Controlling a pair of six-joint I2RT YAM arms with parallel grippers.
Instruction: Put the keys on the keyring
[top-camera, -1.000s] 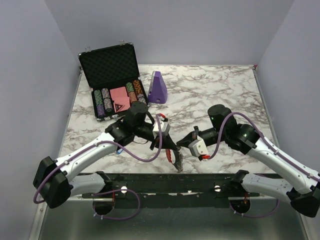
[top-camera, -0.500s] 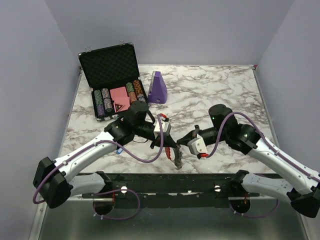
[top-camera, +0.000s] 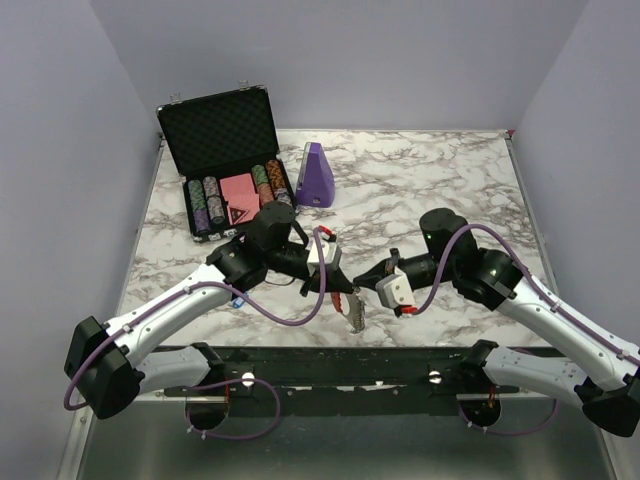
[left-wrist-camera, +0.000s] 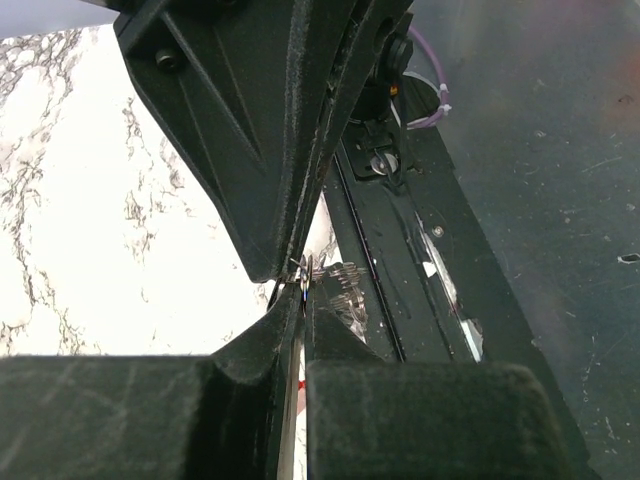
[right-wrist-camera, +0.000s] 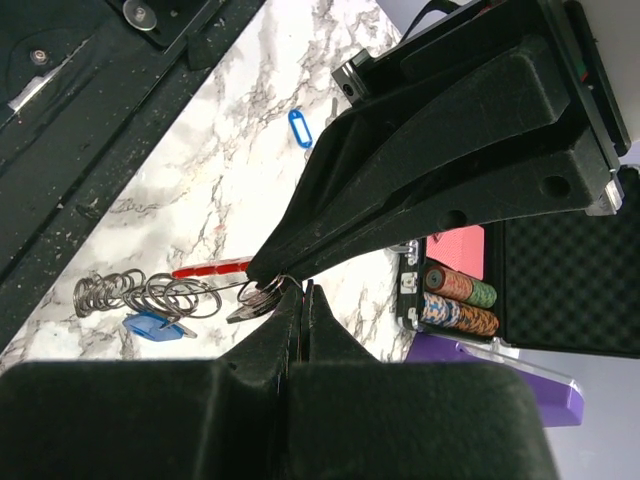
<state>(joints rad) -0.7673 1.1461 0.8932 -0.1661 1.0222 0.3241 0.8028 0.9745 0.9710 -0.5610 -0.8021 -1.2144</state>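
left gripper (top-camera: 337, 281): jaws narrow, pinching the keyring (top-camera: 354, 308), which hangs downward just below the tips, over the table (top-camera: 420, 180) near edge. right gripper (top-camera: 366, 284): jaws closed, meeting it tip to tip from the right; held item unclear.

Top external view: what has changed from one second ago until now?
The right gripper stayed nearly still, close to the left gripper, so the gap between them stayed about the same. The keyring hanging from the left gripper rose slightly. No grip was visibly taken or released. The poker chip case and the purple object stayed in place.
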